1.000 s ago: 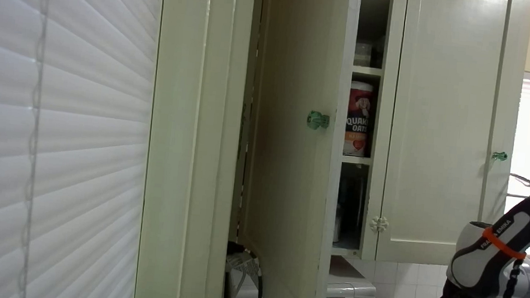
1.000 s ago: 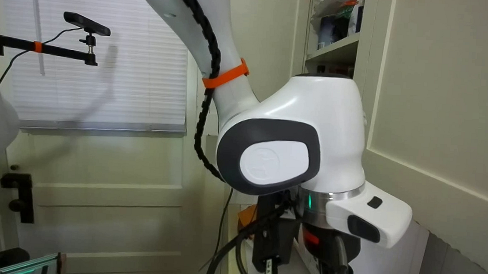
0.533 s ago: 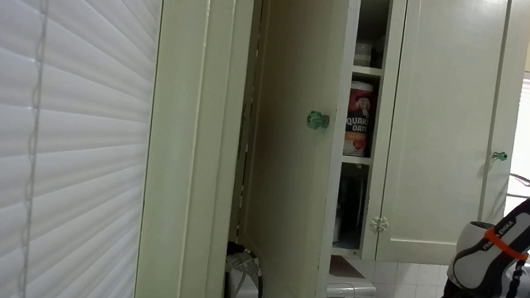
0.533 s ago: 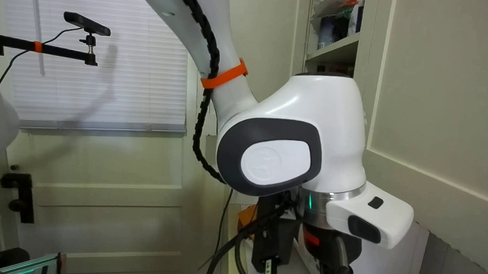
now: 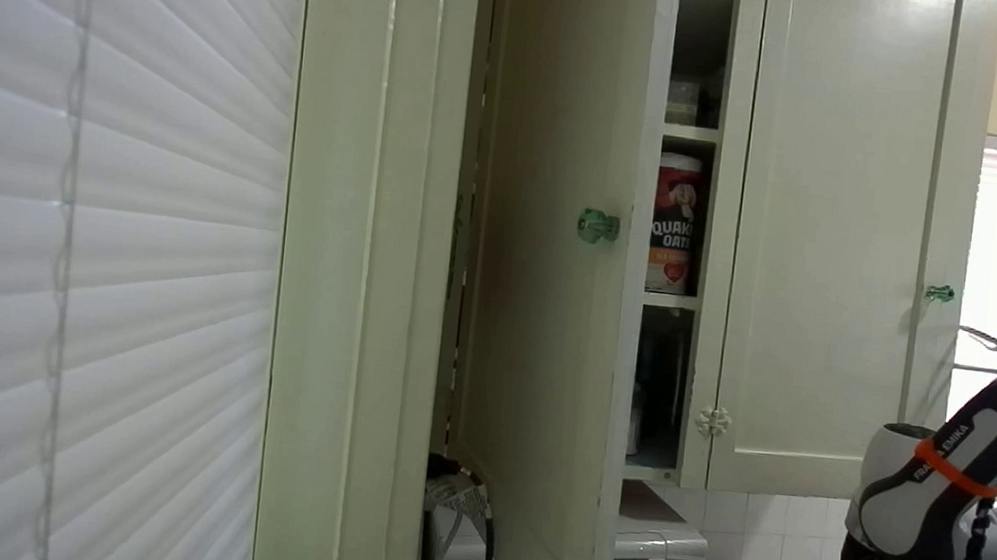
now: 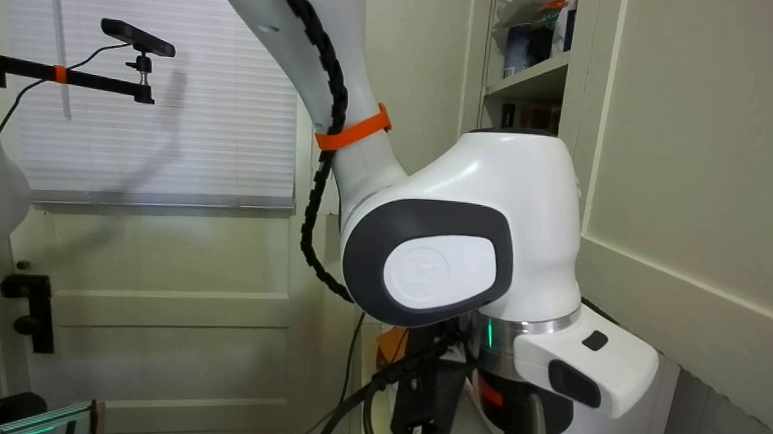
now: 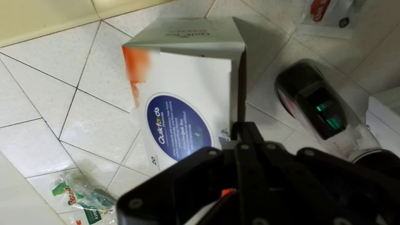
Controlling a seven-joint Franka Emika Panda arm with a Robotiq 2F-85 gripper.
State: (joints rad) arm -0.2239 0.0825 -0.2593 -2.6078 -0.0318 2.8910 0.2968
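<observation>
over the tiles (image 7: pixel 97 122), near a bottle (image 7: pixel 325 106), the box (image 7: pixel 187 78) has the gripper (image 7: pixel 245 129) at its side, perhaps because a slim edge suits a pinch, the jaws looking close together, though whether they are clamped on anything i cannot tell.

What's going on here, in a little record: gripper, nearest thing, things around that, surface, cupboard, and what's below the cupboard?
Gripper: looks closed; whether it grips anything is unclear
Nearest thing: box, labelled Quikfoods, right by the closed tips
Around that: bottle, packet, clear wrapper
Surface: white tiles
Cupboard: door open, oats inside
Below the cupboard: microwave, partly hidden by the door
</observation>
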